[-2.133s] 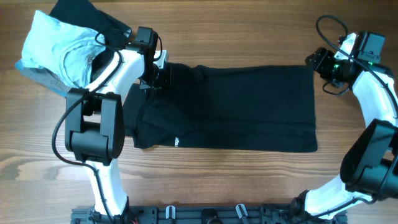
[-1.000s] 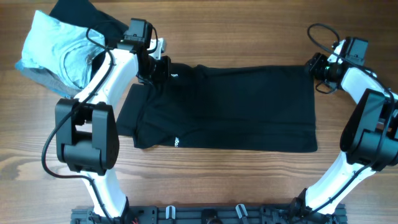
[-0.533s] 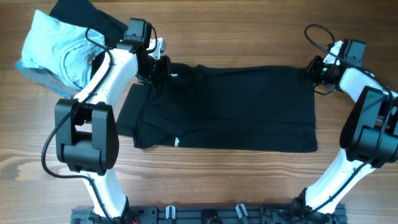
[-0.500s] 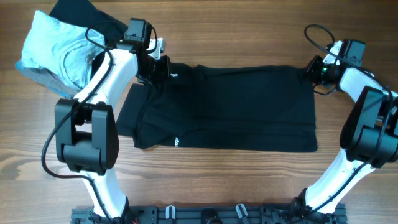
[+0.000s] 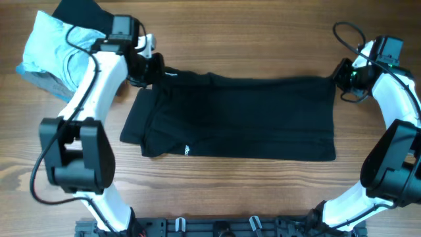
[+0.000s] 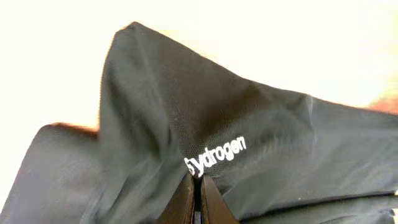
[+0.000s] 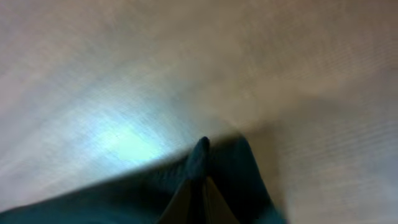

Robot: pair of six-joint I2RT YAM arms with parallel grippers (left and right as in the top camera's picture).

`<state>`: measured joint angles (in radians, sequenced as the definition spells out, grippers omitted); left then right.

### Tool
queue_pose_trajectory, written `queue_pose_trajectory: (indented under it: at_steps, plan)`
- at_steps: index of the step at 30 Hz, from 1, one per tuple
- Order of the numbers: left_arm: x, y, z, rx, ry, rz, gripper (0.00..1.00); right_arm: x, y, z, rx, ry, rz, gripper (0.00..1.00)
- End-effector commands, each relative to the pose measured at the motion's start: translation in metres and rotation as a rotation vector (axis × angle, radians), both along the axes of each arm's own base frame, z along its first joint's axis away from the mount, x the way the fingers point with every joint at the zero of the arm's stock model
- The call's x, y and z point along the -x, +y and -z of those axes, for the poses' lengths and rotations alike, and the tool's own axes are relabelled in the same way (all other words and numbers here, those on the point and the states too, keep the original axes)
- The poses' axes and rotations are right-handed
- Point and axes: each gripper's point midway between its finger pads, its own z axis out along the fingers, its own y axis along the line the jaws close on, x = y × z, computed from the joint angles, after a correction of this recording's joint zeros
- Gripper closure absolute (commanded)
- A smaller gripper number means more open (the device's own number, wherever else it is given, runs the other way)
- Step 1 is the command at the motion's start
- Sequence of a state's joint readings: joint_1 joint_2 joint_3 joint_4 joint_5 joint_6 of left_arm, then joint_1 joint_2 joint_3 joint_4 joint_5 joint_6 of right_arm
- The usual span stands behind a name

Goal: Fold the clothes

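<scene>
On the brown wooden table (image 5: pixel 263 26), a large black short-sleeved T-shirt of soft cloth (image 5: pixel 243 118) is laid as a long rectangle. Its far left corner is clamped between the closed fingers of the left gripper (image 6: pixel 196 186). Its far right corner is clamped by the right gripper (image 7: pixel 199 163). Small white lettering (image 6: pixel 216 155) is seen just beside the left fingertips.

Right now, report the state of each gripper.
Left gripper: shut on the black T-shirt, near the collar end.
Right gripper: shut on the black T-shirt's far hem corner.
</scene>
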<state>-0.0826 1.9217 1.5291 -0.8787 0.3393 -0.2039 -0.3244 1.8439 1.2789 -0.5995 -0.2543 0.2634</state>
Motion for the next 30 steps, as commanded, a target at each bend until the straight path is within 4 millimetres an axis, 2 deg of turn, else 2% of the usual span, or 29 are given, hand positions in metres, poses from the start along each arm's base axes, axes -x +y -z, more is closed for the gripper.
queue_pose_trajectory:
  at_steps: [1,6,11,15,19,23,30]
  plan:
    - [0.010,0.007,-0.020,0.011,0.009,-0.027,0.96,0.029,-0.010,0.011,0.054,0.133,0.038,0.96]
    - [0.032,0.009,-0.015,0.003,0.104,-0.027,0.96,0.056,-0.010,0.018,0.071,0.248,0.047,0.96]
    - [0.044,0.012,-0.022,0.001,0.133,-0.032,0.96,0.077,-0.003,0.021,0.045,0.334,0.031,0.96]
    - [0.051,0.020,-0.040,0.004,0.112,-0.052,0.96,0.084,0.002,0.019,0.029,0.355,-0.001,0.96]
    - [0.058,0.027,-0.053,-0.021,0.085,-0.039,0.96,0.075,0.022,0.005,-0.064,0.279,-0.068,0.96]
    - [0.071,0.034,-0.047,-0.065,0.140,-0.045,0.96,0.091,0.021,-0.002,-0.061,0.330,-0.019,0.96]
    - [0.085,0.044,-0.036,-0.127,0.195,-0.038,0.96,0.120,0.012,-0.001,-0.003,0.452,0.001,0.96]
